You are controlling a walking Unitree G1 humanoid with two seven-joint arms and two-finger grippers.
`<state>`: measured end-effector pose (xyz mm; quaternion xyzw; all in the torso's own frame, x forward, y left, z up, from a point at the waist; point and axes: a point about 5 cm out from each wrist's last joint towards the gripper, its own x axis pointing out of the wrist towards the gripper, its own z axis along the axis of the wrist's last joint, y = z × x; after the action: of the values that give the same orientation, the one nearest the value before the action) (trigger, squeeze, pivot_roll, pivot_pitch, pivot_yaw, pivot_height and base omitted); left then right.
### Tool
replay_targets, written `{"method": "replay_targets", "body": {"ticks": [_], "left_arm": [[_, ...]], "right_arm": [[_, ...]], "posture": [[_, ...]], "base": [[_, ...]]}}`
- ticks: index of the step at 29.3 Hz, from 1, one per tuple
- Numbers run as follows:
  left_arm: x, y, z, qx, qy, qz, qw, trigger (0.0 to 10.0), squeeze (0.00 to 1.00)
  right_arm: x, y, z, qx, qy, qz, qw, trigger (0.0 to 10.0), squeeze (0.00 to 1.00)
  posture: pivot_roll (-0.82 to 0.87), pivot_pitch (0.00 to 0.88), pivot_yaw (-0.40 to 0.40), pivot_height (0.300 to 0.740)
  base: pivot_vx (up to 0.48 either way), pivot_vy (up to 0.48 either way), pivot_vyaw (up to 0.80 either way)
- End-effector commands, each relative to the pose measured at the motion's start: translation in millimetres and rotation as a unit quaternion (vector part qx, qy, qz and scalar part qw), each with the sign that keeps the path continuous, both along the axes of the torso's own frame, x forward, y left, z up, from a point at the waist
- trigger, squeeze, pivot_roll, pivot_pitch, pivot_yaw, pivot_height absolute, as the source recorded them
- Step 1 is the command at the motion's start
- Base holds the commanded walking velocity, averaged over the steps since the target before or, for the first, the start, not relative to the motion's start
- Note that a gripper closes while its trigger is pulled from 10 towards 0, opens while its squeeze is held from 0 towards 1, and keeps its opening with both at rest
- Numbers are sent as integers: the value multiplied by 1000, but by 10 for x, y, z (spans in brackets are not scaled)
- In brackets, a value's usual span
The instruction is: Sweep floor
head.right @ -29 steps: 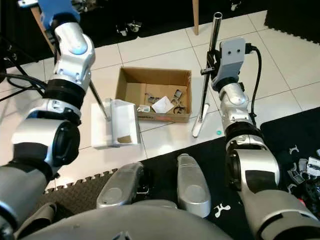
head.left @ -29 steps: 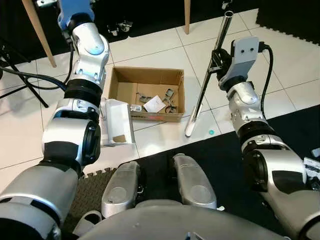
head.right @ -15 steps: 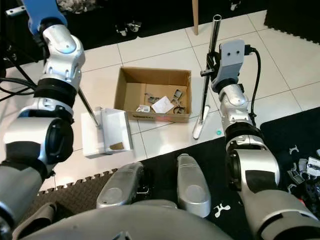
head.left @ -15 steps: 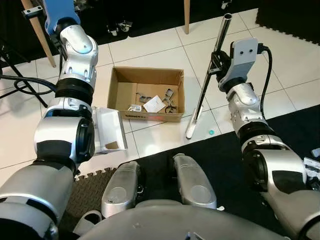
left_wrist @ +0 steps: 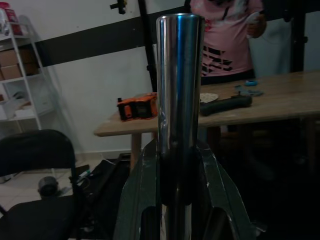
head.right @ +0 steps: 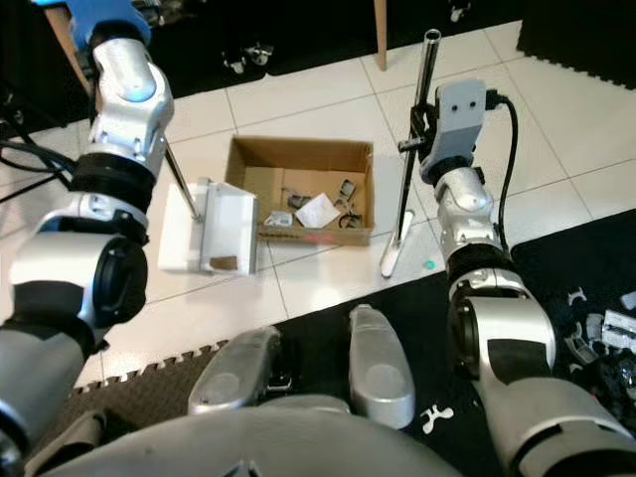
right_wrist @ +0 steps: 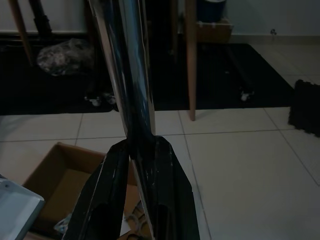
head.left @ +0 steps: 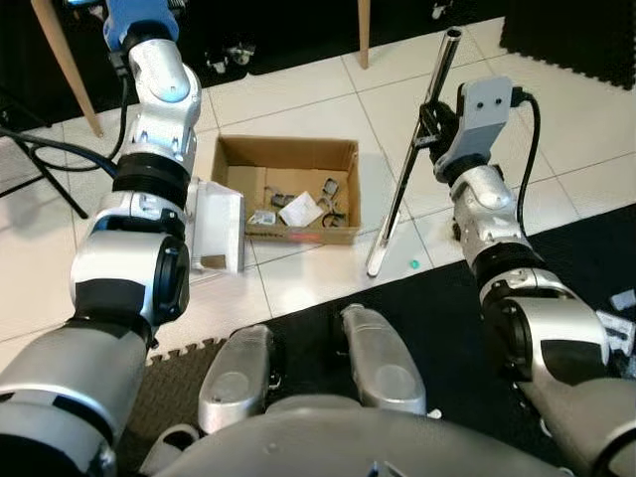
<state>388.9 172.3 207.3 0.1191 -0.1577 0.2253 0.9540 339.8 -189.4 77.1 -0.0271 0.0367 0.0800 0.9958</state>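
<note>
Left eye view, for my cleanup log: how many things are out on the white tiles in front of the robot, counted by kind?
Long-handled tools: 2, the silver metal-poled broom in the right gripper and the white plastic dustpan on its pole in the left gripper
Brown cardboard box: 1
Small teal scrap: 1
Total: 4

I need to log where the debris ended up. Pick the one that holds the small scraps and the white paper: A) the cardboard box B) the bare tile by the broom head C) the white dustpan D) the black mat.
A: the scraps and white paper lie inside the open cardboard box, beside the white dustpan.
</note>
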Motion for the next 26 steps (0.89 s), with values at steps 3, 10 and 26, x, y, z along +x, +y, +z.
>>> {"method": "replay_targets", "body": {"ticks": [3, 10, 26], "left_arm": [[22, -65, 185, 13, -33, -16, 999, 10000, 0], [20, -48, 187, 16, -32, -10, 999, 10000, 0], [20, -27, 182, 20, -29, -1, 999, 10000, 0]], "right_arm": [[25, -10, 62, -4, -17, 1, 1000, 10000, 0], [20, -7, 57, -3, -17, 0, 1000, 10000, 0], [19, -12, 56, -3, -17, 0, 1000, 10000, 0]], "posture": [[-15, 71, -8, 740], [-16, 72, -6, 740], [-16, 72, -8, 740]], "base": [[480, 0, 0], [407, 0, 0], [21, 0, 0]]}}
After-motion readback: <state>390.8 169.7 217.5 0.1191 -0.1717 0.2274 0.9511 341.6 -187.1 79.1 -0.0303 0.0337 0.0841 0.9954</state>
